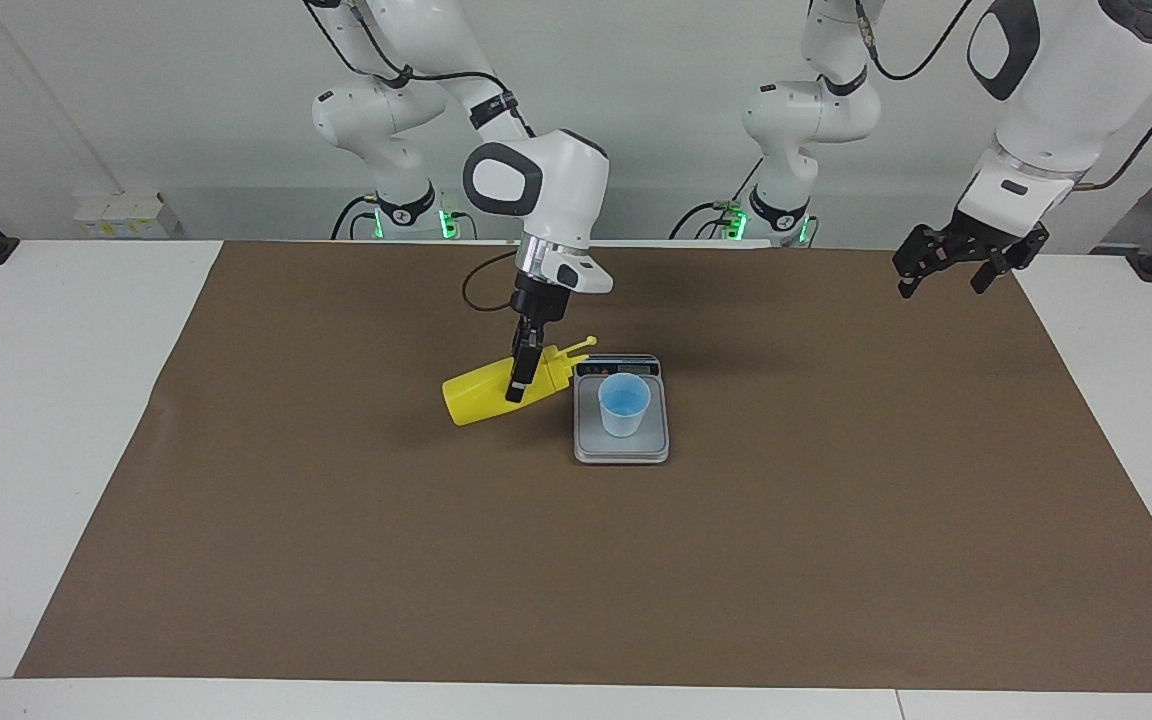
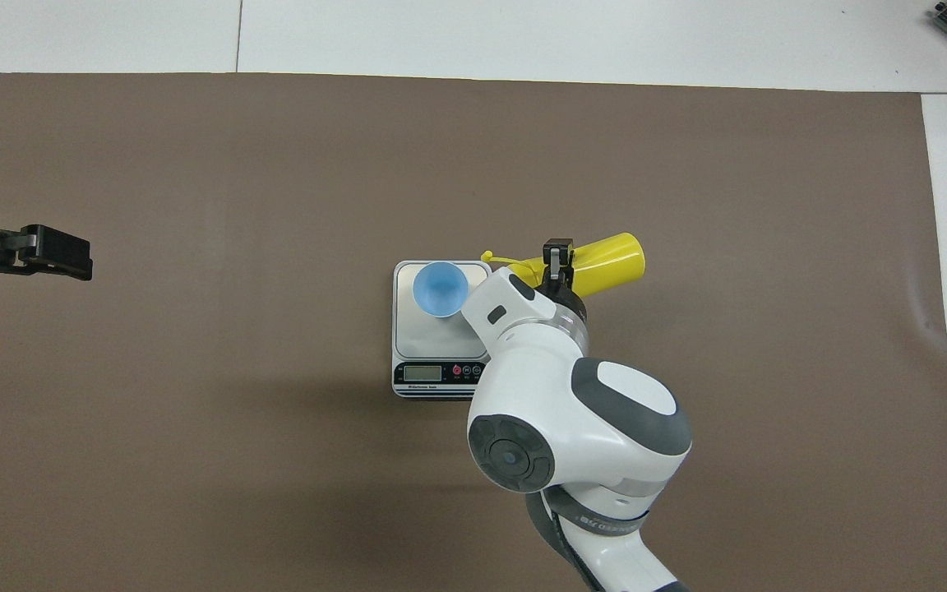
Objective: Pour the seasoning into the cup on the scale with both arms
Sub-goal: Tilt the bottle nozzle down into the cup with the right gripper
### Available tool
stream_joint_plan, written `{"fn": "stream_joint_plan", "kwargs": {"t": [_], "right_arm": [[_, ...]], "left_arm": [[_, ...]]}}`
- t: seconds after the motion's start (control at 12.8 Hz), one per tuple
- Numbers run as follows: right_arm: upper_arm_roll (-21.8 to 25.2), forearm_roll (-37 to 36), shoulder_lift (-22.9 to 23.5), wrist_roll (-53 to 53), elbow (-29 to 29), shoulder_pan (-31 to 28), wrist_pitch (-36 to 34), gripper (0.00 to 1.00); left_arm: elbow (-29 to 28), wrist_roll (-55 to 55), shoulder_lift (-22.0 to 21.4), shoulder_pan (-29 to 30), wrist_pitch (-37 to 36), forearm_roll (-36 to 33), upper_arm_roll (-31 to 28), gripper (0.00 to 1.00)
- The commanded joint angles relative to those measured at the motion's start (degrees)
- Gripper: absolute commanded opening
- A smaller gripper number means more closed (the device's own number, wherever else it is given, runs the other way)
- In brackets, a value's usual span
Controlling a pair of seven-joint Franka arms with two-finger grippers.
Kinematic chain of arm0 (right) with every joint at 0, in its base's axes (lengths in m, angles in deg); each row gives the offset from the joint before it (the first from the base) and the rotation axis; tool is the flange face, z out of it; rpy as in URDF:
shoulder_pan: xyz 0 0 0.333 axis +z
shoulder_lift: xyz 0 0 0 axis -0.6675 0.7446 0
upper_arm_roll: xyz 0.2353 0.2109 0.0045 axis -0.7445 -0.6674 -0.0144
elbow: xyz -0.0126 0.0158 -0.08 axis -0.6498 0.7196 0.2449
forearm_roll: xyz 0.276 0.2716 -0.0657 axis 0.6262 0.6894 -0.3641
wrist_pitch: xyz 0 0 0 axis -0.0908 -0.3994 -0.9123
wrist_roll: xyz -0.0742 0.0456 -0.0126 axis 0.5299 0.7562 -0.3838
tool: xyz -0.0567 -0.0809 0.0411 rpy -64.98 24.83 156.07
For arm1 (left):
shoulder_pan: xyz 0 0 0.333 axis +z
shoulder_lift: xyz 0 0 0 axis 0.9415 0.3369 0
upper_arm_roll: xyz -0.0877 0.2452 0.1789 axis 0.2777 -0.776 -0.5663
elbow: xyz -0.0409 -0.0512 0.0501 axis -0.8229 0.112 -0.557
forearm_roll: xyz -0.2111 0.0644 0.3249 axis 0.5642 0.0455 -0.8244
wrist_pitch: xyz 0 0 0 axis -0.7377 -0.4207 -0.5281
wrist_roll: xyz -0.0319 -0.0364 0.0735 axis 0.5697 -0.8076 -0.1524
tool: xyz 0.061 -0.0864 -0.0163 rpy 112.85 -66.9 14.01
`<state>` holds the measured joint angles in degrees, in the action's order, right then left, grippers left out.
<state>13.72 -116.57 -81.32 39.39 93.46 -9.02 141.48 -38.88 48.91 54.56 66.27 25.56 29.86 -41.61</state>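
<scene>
Seasoning (image 1: 496,388) was in the right gripper (image 1: 516,385), whose fingers were clamped on the yellow bottle's middle. The bottle was tipped over on its side, with its nozzle a bit higher than its bottom and pointing toward the scale (image 1: 621,445). Its thin cap strap (image 1: 581,344) stuck out above the nozzle, close to the scale's edge farthest from the robots. The bottle was held beside the scale, on the side toward the right arm's end of the worktop (image 1: 336,550), and I could not tell if it touched the brown mat. The scale sat near the middle of the worktop, with its dark display strip on the edge nearest the robots. The light blue cup (image 1: 624,405) stood upright on the scale. The left gripper (image 1: 941,270) waited up in the air over the left side of the mat, with its fingers apart and nothing in them.
</scene>
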Motion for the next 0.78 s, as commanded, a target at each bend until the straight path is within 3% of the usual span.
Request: {"fn": "stream_joint_plan", "kwargs": {"t": [0.0, 0.16, 0.39, 0.7], "right_arm": [[-0.07, -7.63, 2.24, -4.88, -3.60, 0.54, -3.43, 0.00], [-0.07, -12.55, 3.47, -8.58, -3.87, 1.76, -4.84, 0.00], [-0.07, -18.62, 7.77, -16.23, -7.02, 5.45, -12.20, 0.00], [-0.07, -20.49, 10.16, -17.73, -8.88, 7.40, -15.39, 0.00]], "left_arm": [[-1.54, -0.43, -1.51, -0.01, -0.19, -0.98, -0.03, 1.00], [-1.54, -0.44, -1.60, -0.01, -0.19, -0.98, -0.03, 1.00], [-1.54, -0.43, -1.60, -0.01, -0.19, -0.98, -0.03, 1.00], [-1.54, -0.43, -1.51, -0.01, -0.19, -0.98, -0.03, 1.00]]}}
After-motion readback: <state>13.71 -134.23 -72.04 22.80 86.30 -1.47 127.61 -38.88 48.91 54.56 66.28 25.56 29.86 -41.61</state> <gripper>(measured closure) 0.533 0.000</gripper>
